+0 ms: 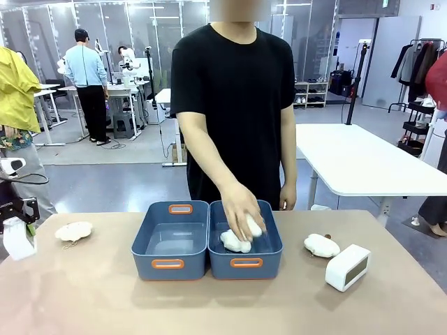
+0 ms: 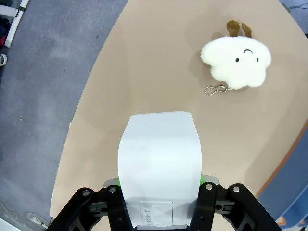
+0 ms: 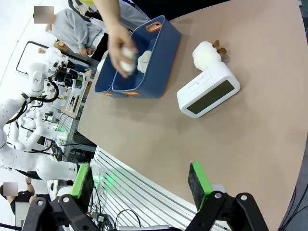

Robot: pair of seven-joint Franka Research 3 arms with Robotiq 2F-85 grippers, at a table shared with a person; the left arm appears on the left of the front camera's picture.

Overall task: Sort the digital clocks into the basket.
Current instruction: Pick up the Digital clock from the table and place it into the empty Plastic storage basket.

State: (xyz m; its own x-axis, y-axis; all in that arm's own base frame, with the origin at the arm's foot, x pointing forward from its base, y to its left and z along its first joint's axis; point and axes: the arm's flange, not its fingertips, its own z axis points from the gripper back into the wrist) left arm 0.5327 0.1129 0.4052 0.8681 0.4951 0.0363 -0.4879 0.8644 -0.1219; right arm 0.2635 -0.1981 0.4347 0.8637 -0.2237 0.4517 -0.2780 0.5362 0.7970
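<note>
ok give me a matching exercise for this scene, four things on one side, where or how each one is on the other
1 left gripper
2 right gripper
3 person's hand
4 free clock

a on the table beside a plush toy
b open, holding nothing
c reaching into the right basket
d shut on the held clock

Pairs: 1-d, 2-b, 3-c, 4-a

Left jaws tight; right jaws wide apart
</note>
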